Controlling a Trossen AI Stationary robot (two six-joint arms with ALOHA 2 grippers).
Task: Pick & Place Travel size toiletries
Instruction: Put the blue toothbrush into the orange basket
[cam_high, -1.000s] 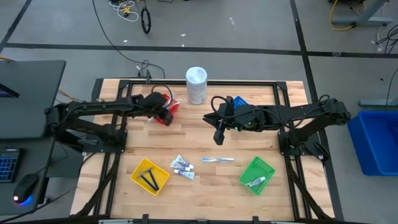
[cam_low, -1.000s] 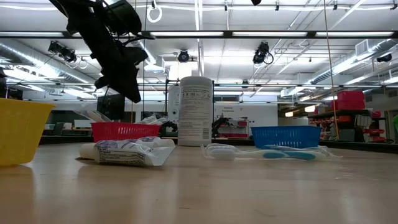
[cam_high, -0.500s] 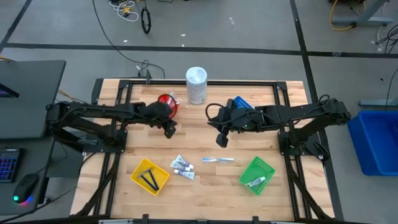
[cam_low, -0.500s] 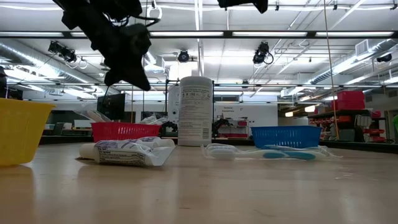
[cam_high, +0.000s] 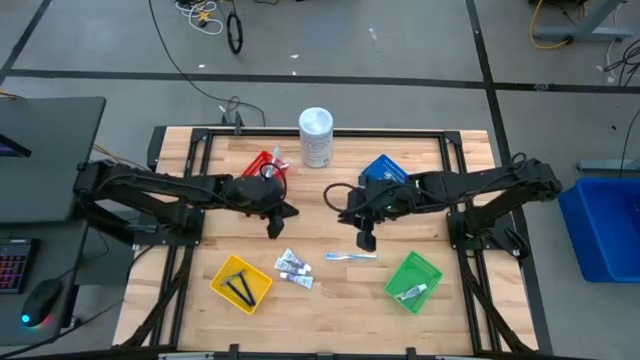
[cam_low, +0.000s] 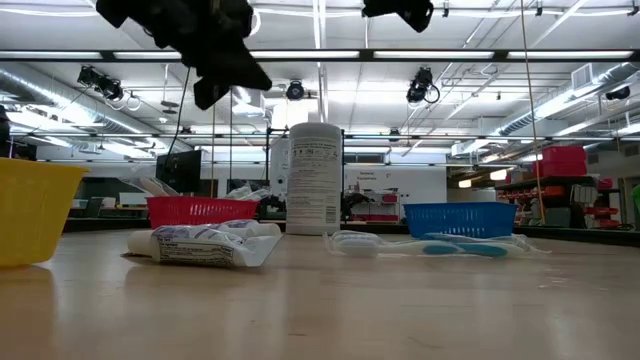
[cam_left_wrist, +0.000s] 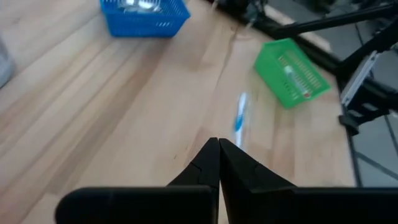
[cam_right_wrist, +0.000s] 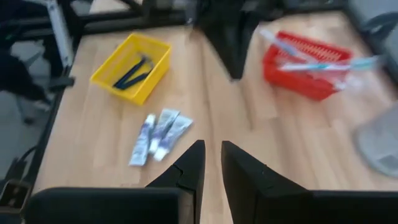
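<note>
- Hovering over the middle of the desk, both arms hang clear of the wood and carry nothing.
- Left gripper sits just in front of the red basket; its jaws are pressed together with nothing between them, as its wrist view shows.
- Right gripper hangs above the toothbrush, jaws a narrow slit apart and empty in its own view; judging by that position, the toothbrush looks like its next pick.
- Loose items left on the desk: three small tubes toward the front edge, between the yellow basket and the toothbrush.
- Baskets appear to sort by kind: dark razors in the yellow one, a tube in the green basket, toothbrushes in the red one.
- The right wrist view best shows the red basket's contents; from overhead the arm partly covers it.
- Low view sets the tubes and toothbrush flat on the wood, with the white container upright behind, and confirms both grippers are raised well above them.
- Blue basket sits by the far edge; its load is too blurred to name.
</note>
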